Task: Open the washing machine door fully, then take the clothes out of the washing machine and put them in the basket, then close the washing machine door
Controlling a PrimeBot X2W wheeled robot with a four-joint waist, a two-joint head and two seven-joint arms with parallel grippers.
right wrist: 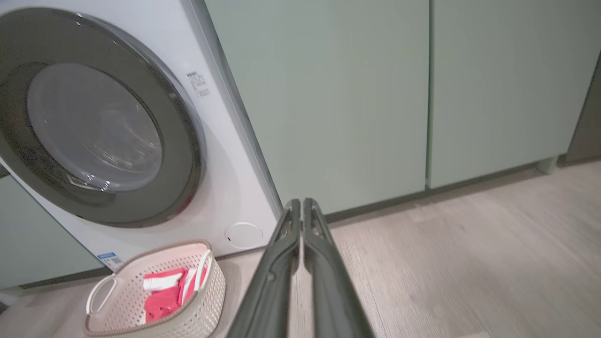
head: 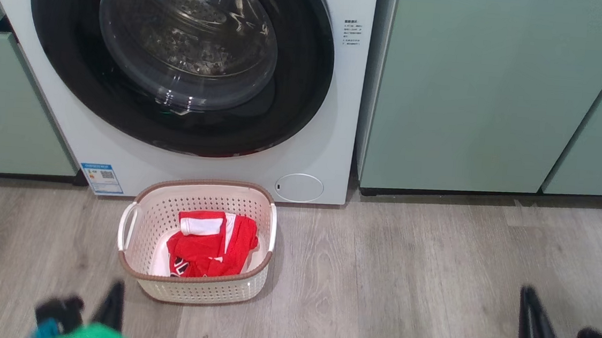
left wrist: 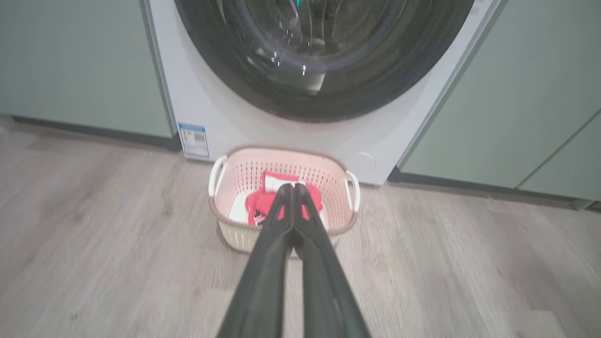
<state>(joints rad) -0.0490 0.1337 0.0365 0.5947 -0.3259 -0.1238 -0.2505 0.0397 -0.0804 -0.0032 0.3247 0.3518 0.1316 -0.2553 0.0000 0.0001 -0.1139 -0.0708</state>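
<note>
The washing machine [head: 307, 153] stands white in front of me, and its door [head: 181, 47], black-rimmed with a clear bulging window, lies flush against it. On the floor just before it sits the cream basket [head: 200, 183] with the red clothes [head: 211, 245] inside. My left gripper [head: 114, 297] is low at the left, back from the basket, fingers pressed together and holding nothing. In the left wrist view its tips [left wrist: 293, 187] point at the clothes [left wrist: 267, 199] from a distance. My right gripper [right wrist: 301, 203] is shut and holds nothing, out over bare floor to the right.
Pale green cabinets [head: 473, 96] flank the washer on both sides. A small round white hatch [head: 299, 187] and a blue sticker [head: 102, 177] mark the washer's lower front. Grey wood-look floor [head: 404, 284] spreads wide to the right of the basket.
</note>
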